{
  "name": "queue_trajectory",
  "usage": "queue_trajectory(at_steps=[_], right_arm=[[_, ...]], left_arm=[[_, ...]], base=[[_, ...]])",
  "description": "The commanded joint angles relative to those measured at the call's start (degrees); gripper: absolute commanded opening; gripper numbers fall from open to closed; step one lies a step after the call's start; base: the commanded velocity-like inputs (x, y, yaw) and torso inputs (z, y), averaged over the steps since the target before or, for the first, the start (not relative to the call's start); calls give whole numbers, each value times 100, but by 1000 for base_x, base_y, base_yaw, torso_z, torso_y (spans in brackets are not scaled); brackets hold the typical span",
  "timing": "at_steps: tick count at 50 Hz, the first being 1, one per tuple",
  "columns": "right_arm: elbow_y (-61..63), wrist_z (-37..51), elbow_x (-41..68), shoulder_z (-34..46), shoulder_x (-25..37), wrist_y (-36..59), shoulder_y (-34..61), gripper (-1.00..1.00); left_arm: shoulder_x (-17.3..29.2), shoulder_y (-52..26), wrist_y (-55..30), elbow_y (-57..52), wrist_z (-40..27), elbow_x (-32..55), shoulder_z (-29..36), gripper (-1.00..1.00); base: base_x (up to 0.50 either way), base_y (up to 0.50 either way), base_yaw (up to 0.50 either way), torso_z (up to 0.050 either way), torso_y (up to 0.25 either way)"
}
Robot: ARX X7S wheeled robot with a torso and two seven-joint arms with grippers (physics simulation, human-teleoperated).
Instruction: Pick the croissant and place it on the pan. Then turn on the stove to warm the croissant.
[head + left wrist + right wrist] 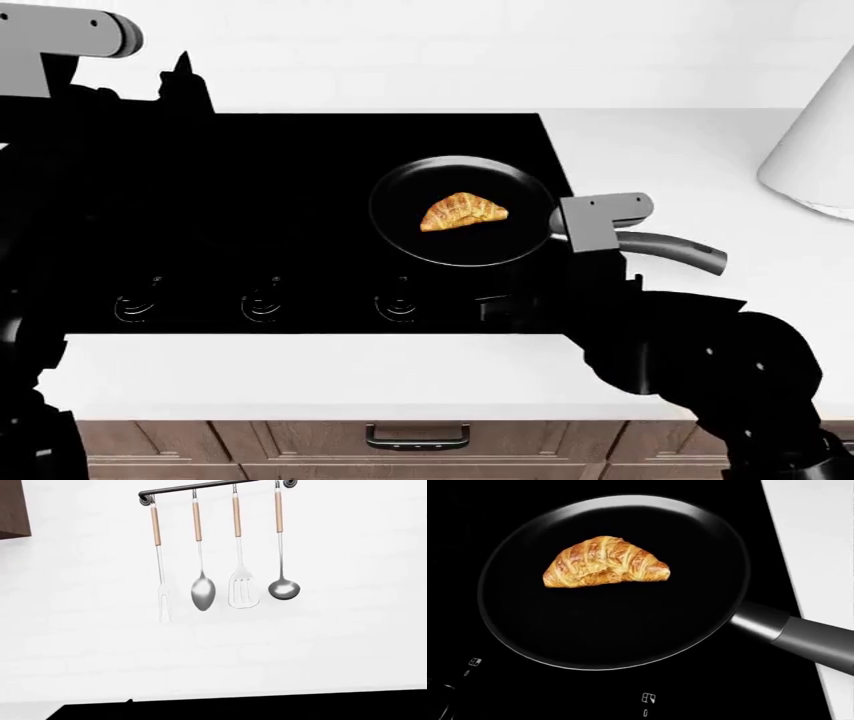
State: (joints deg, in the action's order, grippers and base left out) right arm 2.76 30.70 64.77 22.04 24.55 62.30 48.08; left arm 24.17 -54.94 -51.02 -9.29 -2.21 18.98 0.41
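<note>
The golden-brown croissant (463, 212) (604, 562) lies inside the black pan (400, 240) (614, 625), slightly off its centre. The pan sits on the right part of the glossy black stove (267, 180) (747, 690), with its grey handle (674, 247) (807, 635) pointing right over the counter. My right gripper (497, 306) hovers low at the stove's front edge, beside the third dial mark (396, 303); its black fingers blend into the cooktop. My left gripper (180, 80) is raised at the stove's far left corner and faces the wall; its jaws cannot be made out.
A rail on the white wall holds a fork (160, 560), a spoon (202, 592), a slotted spatula (243, 592) and a ladle (283, 587). White counter (400, 370) surrounds the stove. A white cone-shaped object (814, 150) stands at the far right. Drawers (418, 435) run below.
</note>
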Motion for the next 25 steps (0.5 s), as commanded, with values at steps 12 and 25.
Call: queue_trajectory(at_steps=[12,25], right_arm=[[11,46,-223,-27,143,-124,-123,-100],[-122,-561,-547,274,417,-322,2,-100]], left_arm=[[-8,-11,18,21,0,35,48,100],[-32,-24,79,109,6,33,103,100]], base=[[1,0,0,0,0],[-1,-1,-2,0,0]])
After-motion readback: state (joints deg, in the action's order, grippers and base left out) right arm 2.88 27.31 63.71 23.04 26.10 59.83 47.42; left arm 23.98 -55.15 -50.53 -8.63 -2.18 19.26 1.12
